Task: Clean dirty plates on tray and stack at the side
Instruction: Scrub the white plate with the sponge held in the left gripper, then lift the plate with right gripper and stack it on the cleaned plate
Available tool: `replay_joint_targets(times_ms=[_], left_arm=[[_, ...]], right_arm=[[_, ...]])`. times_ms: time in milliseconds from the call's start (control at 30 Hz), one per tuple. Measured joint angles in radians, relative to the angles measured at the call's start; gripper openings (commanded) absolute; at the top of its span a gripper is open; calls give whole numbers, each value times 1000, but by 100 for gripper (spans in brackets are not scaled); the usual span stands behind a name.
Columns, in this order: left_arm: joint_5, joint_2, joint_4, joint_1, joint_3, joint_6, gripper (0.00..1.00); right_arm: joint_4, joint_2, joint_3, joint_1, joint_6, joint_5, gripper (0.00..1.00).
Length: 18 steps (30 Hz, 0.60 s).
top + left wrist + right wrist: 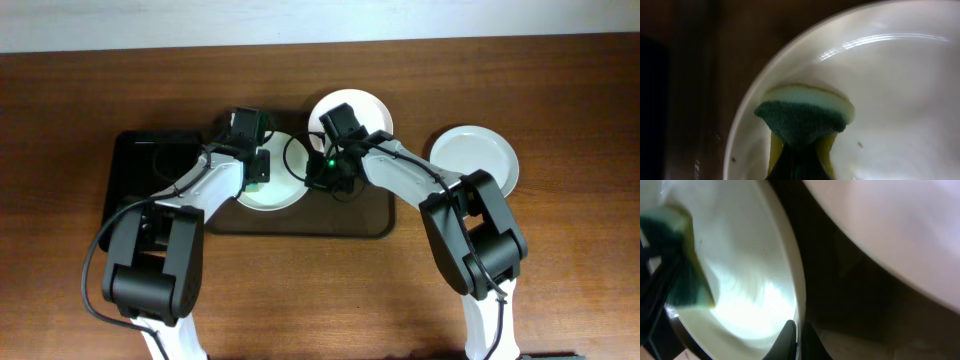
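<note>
— Three plates are counted. How are they laid out, left to right?

— Past the black tray (pixel 135 160) at far left, the scrubbed plate (pixel 280 195) is seated on the brown tray (pixel 360 215). The rear plate (pixel 372 108) is set at that tray's far edge; whether it is on the rim or just behind it cannot be told. The lone plate (pixel 475 160) is laid on the tabletop (pixel 560 250), well to the right.

— And the hands?

— The left hand (pixel 252 160) is closed on a sponge (pixel 802 112), which is pressed to the left part of the scrubbed plate's face. The right hand (pixel 794 339) is pinched shut on that plate's right rim.

— On what is the coming move turned?

— On direction alone, since no long axis is offered by a round plate. The lone plate, taken as the stacking spot, is found to the right of the scrubbed one. The right hand is therefore judged the nearer for the carry, once the sponge is lifted clear.
</note>
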Motion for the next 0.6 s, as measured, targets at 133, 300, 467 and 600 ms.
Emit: replay_joint_targets(times_ms=[133,300,467,600], left_arm=[[-68,34,206,0,-22,0,1],[-71,56,333,-1,-34,24,0],[-72,34,320,-5,-26,69,1],[-95,-111,307,7,-26,77,1]], right_arm=[[3,0,8,0,1,-3,4],[0,0,12,0,5,7,4],[-11,0,13,-2,5,7,4],[-32,0,12,-5,-5,0,4]])
